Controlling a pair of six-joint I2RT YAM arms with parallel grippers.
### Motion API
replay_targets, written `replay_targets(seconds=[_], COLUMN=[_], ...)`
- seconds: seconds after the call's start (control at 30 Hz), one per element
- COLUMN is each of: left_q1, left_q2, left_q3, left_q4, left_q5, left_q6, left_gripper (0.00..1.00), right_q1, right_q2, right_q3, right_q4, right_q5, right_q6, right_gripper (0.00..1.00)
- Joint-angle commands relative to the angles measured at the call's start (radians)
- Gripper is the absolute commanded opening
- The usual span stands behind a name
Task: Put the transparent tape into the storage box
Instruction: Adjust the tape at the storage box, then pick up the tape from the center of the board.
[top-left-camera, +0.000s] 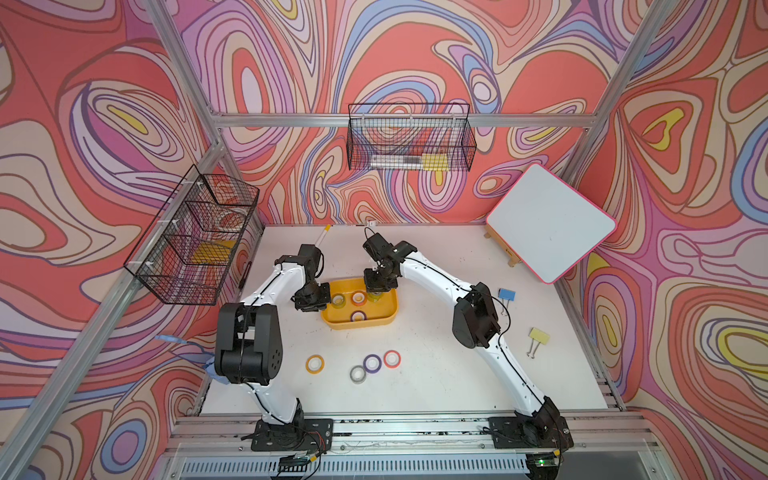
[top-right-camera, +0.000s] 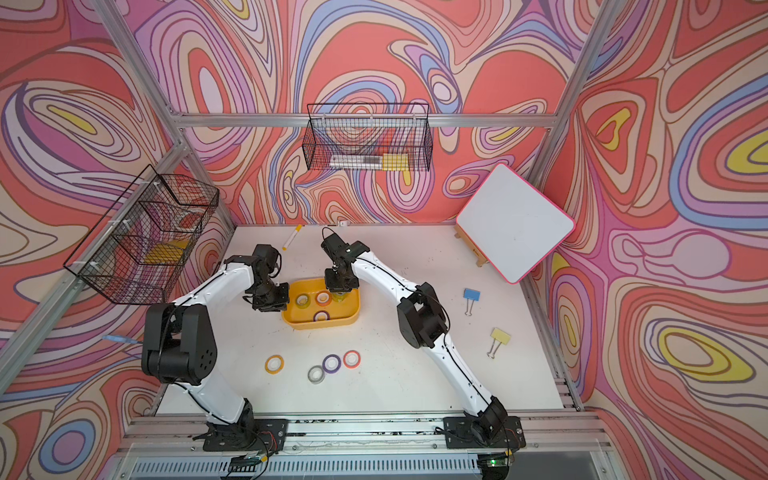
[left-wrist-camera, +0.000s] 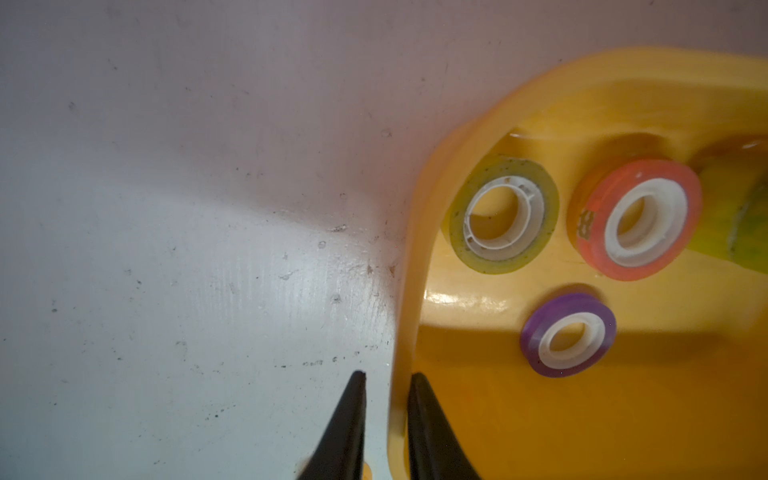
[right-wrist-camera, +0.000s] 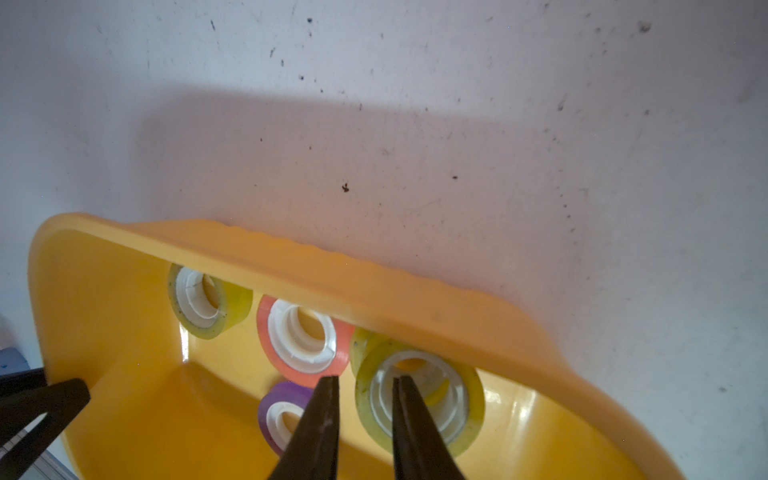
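Left gripper (left-wrist-camera: 387, 375) sat astride the left rim of the shallow yellow-orange plastic storage box (top-left-camera: 357, 324), one finger inside and one outside, jaws narrowly apart. Couldn't tell if it pinched. Flat inside the box lay a yellowish-clear tape roll (left-wrist-camera: 505, 267), an orange-pink tape roll (left-wrist-camera: 586, 239) and a purple tape roll (left-wrist-camera: 530, 336). Rightmost, the transparent tape roll (right-wrist-camera: 473, 411) with a white core stood tilted inside the box. Right gripper (right-wrist-camera: 365, 377) straddled its wall, released, with a gap at the outer finger.
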Motion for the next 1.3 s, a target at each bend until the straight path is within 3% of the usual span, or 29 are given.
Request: replay_targets(seconds=[0.0, 0.13, 0.33, 0.4, 0.57, 0.8, 0.97, 1.17, 1.27], left_q1=[-0.002, -0.002, -0.002, -0.002, -0.002, -0.004, -0.003, -0.004, -0.009], left_q2=[-0.011, -0.014, -0.028, -0.032, -0.056, -0.089, -0.086, -0.092, -0.095], left_q3=[-0.007, -0.007, -0.01, -0.01, -0.018, -0.024, -0.016, -0.022, -0.027], left_q4=[-0.029, -0.029, -0.03, -0.034, -0.032, -0.014, -0.016, -0.021, -0.023], left_q5=[-0.021, -0.021, -0.033, -0.042, -0.051, -0.037, -0.033, -0.037, -0.041], left_q6=[0.009, 0.009, 0.007, 0.005, 0.003, 0.003, 0.003, 0.006, 0.006], left_gripper=[0.23, 0.24, 0.28, 0.36, 0.44, 0.44, 0.43, 0.41, 0.41], right_q1=[0.011, 0.021, 0.025, 0.024, 0.024, 0.032, 0.127, 0.287, 0.308], right_q2=[-0.08, -0.137, -0.297, -0.345, -0.502, -0.746, -0.835, -0.829, -0.812], right_q3=[-0.006, -0.04, -0.224, -0.291, -0.504, -0.848, -1.013, -1.057, -1.079], right_q4=[-0.01, -0.022, -0.001, 0.001, 0.023, 0.057, 0.071, 0.134, 0.191], right_q5=[0.029, 0.047, 0.06, 0.049, 0.021, -0.011, 0.056, 0.172, 0.166], right_q6=[-0.01, -0.03, -0.096, -0.133, -0.217, -0.22, -0.189, -0.182, -0.177], right_gripper=[0.24, 0.25, 0.27, 0.28, 0.32, 0.32, 0.38, 0.46, 0.49])
